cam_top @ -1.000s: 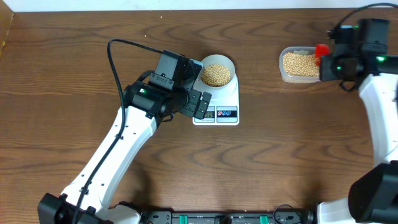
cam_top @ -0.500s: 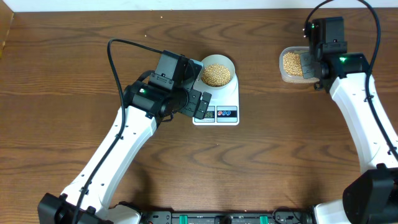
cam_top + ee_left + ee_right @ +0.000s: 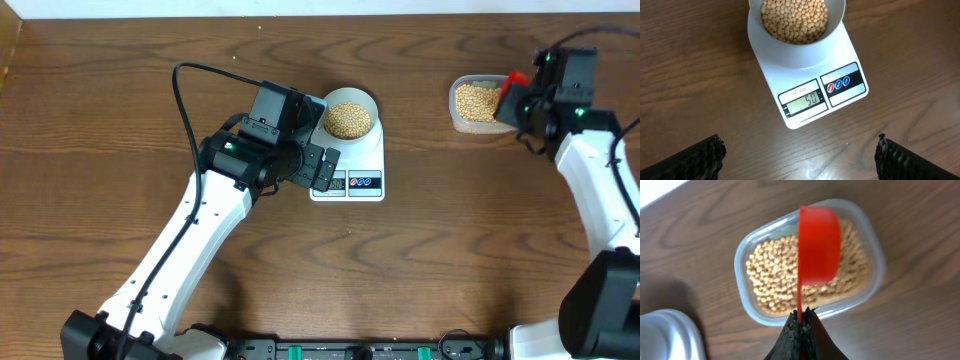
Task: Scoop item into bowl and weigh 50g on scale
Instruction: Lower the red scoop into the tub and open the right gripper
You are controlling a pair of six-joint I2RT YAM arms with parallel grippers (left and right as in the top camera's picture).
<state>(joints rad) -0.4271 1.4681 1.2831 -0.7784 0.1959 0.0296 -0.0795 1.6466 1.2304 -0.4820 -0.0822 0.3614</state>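
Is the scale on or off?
On: the scale has a lit display that reads 50.

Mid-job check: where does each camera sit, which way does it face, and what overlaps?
Overhead: above the table, looking straight down at scale, bowl of beans and tub; left arm and right arm show.
Left wrist: looking down on scale and bowl; open left fingers at the bottom corners.
Right wrist: looking down on the tub; right fingers shut on the red scoop.
Shared: overhead and left wrist both show scale and bowl.
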